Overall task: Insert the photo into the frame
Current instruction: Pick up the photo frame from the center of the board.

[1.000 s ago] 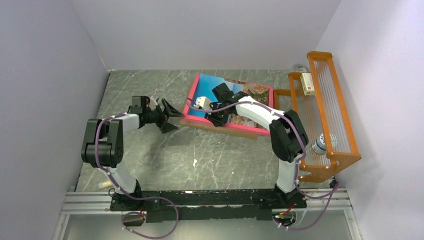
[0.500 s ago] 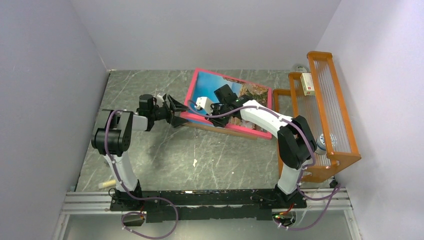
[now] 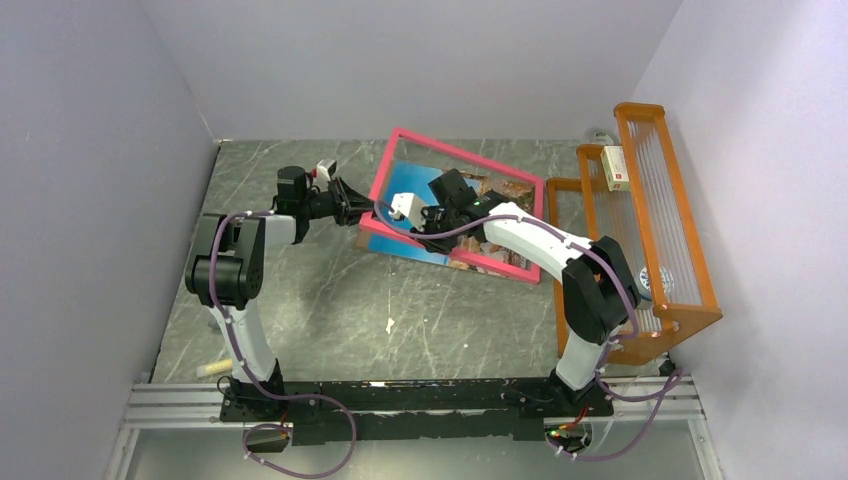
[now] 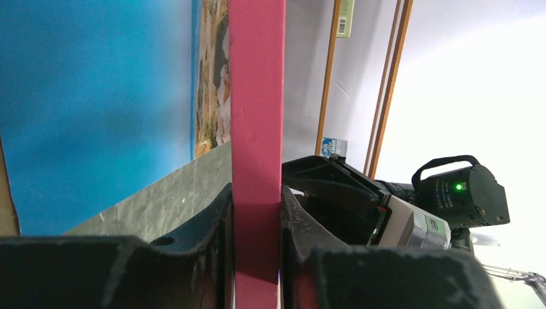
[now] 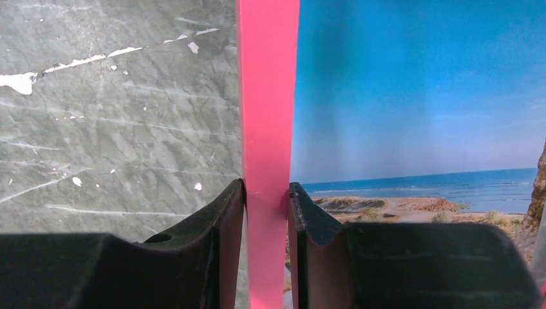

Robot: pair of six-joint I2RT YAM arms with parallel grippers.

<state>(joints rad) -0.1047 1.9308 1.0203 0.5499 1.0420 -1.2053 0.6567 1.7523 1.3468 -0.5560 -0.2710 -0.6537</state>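
No lettering can be read anywhere. The small box point(image 3: 616, 167) on the orange rack point(image 3: 690, 250) carries a red-and-white label, too small to make out; the left wrist view shows a barcode-like sticker point(image 4: 345, 16) and a blue-white tag point(image 4: 333, 147), both blurred

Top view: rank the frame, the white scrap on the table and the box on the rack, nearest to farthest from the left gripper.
1. The frame: its left rail is clamped by the left gripper.
2. The white scrap: on the table, toward the arm bases.
3. The box: far right, on the rack.
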